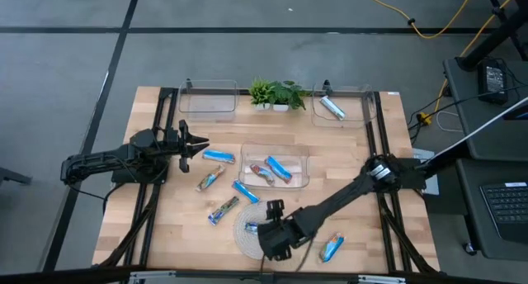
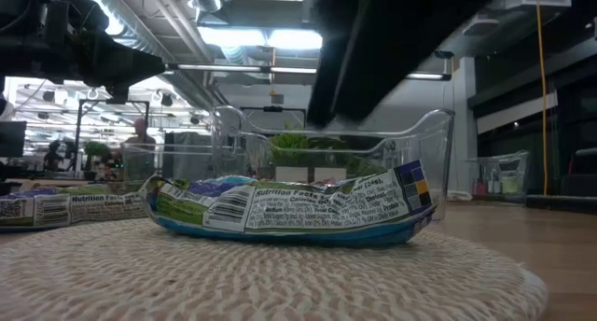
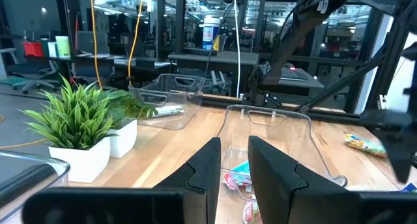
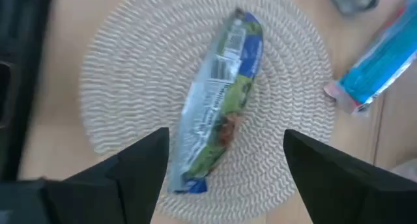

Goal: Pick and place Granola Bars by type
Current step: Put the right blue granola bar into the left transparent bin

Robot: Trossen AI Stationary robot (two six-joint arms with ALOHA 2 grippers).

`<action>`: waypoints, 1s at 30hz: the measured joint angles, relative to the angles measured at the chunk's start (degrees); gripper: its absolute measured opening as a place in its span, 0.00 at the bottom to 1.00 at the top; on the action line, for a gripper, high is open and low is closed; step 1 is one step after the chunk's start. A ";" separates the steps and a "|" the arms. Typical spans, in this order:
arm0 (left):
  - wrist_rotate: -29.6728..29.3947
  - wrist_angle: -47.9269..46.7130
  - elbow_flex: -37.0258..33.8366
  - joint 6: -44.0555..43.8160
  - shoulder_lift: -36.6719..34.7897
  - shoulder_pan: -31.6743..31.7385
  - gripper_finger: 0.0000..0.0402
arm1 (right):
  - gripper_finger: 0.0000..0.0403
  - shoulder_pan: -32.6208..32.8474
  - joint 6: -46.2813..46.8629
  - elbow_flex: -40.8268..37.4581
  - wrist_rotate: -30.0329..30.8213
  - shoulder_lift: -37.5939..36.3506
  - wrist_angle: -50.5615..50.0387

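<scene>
Right gripper (image 4: 225, 168) is held above the woven mat (image 4: 130, 68) at the desk's (image 1: 165, 234) near edge, fingers spread wide either side of a green-and-blue granola bar (image 4: 218, 107) lying on the mat, not touching it. Left gripper (image 1: 198, 143) is seen over the desk's left side, fingers (image 3: 202, 172) narrowly parted, empty. Other bars are scattered on the desk; two lie in the middle clear bin (image 1: 301, 162), one in the far right bin (image 1: 363, 111).
</scene>
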 joint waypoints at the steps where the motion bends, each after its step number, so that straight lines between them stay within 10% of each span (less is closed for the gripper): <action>1: 0.00 -0.02 0.01 0.00 0.02 0.01 0.18 | 0.75 -0.35 0.00 -0.02 -0.65 0.29 -0.02; 30: 0.00 -0.02 0.02 0.00 0.02 0.00 0.18 | 0.75 -1.13 0.00 -0.04 -3.51 2.10 -0.45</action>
